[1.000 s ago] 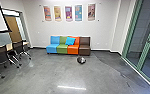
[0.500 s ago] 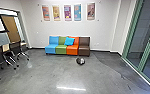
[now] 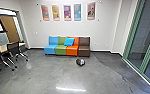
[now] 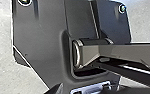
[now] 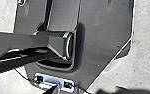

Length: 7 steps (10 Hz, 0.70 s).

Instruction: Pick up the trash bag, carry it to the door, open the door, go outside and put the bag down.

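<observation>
A small dark bag [image 3: 80, 62] with a pale patch lies on the grey floor in the head view, in front of the orange and brown seats. Along the right side of that view stands a green-framed glass door or wall [image 3: 143, 55]. Both wrist views look down on the robot's own dark base and jointed bar, with pale floor around them. Whether the grippers are open or shut cannot be made out.
A row of coloured seats [image 3: 67, 50] with a blue cushion [image 3: 69, 41] stands against the far wall. Black chairs [image 3: 14, 50] and a table are at the left, near a wooden door [image 3: 9, 27]. Posters hang above the seats.
The head view has shifted slightly, so the camera has moved; the chairs at the left show more fully now. The bag lies on the floor as before.
</observation>
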### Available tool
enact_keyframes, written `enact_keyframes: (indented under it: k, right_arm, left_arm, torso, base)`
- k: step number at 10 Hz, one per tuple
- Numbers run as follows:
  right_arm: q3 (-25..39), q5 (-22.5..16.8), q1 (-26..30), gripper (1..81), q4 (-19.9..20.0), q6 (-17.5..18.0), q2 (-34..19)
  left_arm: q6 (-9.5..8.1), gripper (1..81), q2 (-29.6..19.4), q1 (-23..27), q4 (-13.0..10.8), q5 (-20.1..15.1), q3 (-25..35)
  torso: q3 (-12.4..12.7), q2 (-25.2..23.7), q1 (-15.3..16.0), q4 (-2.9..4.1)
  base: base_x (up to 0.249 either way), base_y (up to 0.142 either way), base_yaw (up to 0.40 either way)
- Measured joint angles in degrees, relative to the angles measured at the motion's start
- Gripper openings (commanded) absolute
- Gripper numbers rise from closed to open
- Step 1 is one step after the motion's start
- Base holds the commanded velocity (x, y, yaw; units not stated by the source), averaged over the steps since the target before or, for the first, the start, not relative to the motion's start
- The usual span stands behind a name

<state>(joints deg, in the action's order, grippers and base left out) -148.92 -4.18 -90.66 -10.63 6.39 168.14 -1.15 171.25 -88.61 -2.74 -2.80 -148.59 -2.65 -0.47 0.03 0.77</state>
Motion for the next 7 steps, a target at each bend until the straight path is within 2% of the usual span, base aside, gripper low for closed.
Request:
enact_keyframes:
  k: [7]
  right_arm:
    - [-0.34, -0.28, 0.04, 81.1, 0.02, 0.00, 0.00]
  left_arm:
    - [-0.01, 81.1, 0.20, 0.13, 0.00, 0.96, 0.00]
  torso:
    - [0.02, 0.00, -0.02, 0.00]
  base:
    - [0.159, 0.000, 0.000]
